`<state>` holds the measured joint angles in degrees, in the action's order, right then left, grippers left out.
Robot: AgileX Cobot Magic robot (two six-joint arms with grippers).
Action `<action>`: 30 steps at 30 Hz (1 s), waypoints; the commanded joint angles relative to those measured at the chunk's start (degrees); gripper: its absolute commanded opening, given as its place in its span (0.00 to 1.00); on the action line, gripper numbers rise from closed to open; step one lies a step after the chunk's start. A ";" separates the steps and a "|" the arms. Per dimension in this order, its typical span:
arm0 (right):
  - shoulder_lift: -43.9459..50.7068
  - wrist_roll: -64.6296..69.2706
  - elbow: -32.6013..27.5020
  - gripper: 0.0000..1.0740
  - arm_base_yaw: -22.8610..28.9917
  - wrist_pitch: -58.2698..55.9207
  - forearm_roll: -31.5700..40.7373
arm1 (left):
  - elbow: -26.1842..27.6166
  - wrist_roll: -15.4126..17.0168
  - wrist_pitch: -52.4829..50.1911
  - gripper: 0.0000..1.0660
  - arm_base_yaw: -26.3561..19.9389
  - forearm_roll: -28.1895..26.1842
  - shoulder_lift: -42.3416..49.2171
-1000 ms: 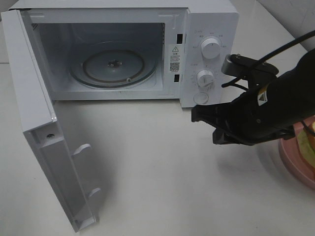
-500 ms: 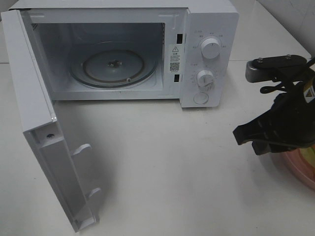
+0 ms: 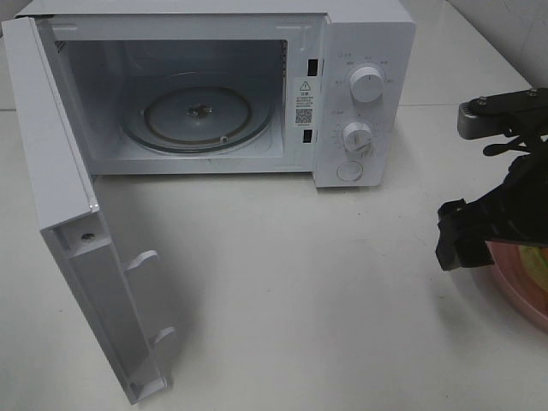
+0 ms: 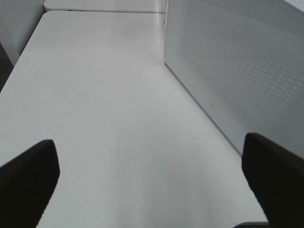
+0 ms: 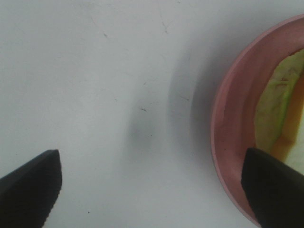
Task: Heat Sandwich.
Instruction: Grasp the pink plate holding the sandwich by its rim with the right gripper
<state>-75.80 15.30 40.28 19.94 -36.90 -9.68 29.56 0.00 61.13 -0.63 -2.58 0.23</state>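
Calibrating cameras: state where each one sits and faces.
Exterior high: overhead, looking down at table and open microwave; right gripper at right edge.
Left wrist: low, facing along table beside perforated white panel; left gripper open, tips showing.
Right wrist: looking down at pink plate, sandwich; its tips show.
Shared: exterior and right wrist both show the plate.

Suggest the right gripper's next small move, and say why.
Probably shift the open right gripper sideways until the round pink plate has its rim between the fingers. For now the gap frames mostly bare white table, with the white-bread sandwich ungrasped on the plate. The white microwave stands open, its glass turntable bare.
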 commanded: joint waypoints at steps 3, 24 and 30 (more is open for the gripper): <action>0.34 0.52 0.06 0.92 -2.86 -0.17 -0.69 | 0.00 0.00 -0.06 0.94 0.29 -0.06 1.15; -13.46 -2.29 4.01 0.87 -8.54 2.92 -1.03 | 0.00 0.00 -0.06 0.94 0.29 -0.06 1.15; -19.19 -2.46 6.88 0.86 -8.54 2.86 -3.50 | 0.00 0.00 -0.06 0.94 0.29 -0.06 1.15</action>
<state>-94.48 13.64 46.75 11.69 -34.15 -12.43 29.56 -0.29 61.13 -0.63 -2.58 0.23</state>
